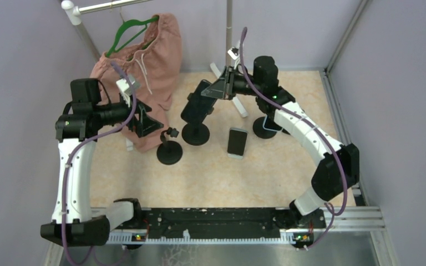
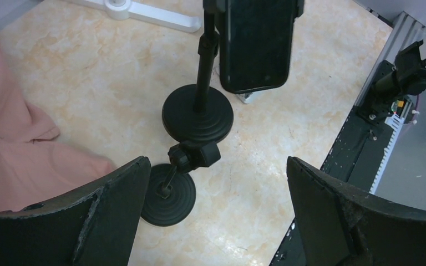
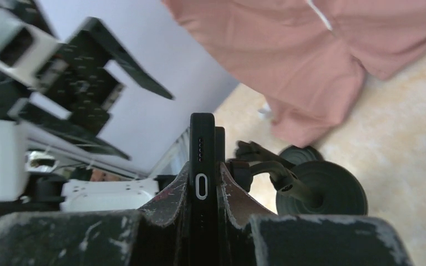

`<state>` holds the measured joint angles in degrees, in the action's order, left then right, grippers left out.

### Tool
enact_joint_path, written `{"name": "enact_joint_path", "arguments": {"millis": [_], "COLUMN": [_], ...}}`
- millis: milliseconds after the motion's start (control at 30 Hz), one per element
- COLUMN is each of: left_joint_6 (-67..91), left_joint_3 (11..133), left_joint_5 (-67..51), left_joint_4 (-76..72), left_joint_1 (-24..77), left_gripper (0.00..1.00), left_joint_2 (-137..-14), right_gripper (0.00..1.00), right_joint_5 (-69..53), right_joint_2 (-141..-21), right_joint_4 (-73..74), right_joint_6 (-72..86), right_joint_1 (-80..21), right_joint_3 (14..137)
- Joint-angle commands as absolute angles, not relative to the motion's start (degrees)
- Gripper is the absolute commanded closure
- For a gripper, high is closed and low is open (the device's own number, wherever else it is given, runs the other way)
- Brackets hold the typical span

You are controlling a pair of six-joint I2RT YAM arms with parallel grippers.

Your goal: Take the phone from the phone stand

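Observation:
A black phone sits in the clamp of a black phone stand at the middle of the table. My right gripper is shut on the phone's upper end. In the right wrist view the phone shows edge-on, its charging port between my gripper's two fingers, and the phone stand lies behind. My left gripper hangs open to the left, holding nothing. From the left wrist view the phone and the phone stand lie beyond the open gripper.
A smaller black stand with no phone stands in front left of the phone stand. A second phone lies flat to the right, and another round base sits behind it. Pink shorts hang on a green hanger at the back left.

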<state>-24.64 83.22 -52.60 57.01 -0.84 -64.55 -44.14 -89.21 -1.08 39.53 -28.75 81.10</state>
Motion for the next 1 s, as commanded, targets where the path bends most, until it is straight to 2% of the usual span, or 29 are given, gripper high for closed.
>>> {"name": "enact_joint_path", "arguments": {"millis": [0,167,433,567,833,967], "left_joint_6": [-27.88,-29.57,-24.61,-21.27,-17.66,-17.47], "left_joint_3": [81.56,80.57,78.20,78.53,81.69,83.33], "left_joint_5": [-57.49,-61.46,-60.08,-62.94,-70.38,-72.01], "left_joint_4": [55.32,54.94,46.59,42.03,40.05,41.82], "left_joint_1": [-0.52,-0.25,10.05,11.25,13.78,15.74], "left_gripper": [0.01,0.01,0.01,0.01,0.02,0.03], "left_joint_2": [-63.18,-62.52,-62.43,-63.31,-65.71,-65.85], "right_gripper": [1.00,1.00,1.00,1.00,1.00,1.00], "right_joint_5": [-52.19,-54.95,-57.79,-57.40,-57.83,-56.06], "right_joint_2": [-82.71,-81.47,-80.35,-79.24,-78.29,-79.20], "right_joint_4": [-12.96,-14.77,-15.90,-11.76,-29.57,-31.21], "right_joint_6": [48.85,53.03,57.92,55.55,70.57,71.67], "right_joint_1": [-29.71,-29.66,-29.79,-29.85,-30.36,-32.29], "right_joint_3": [88.81,92.75,96.33,96.90,92.12,92.49]}}
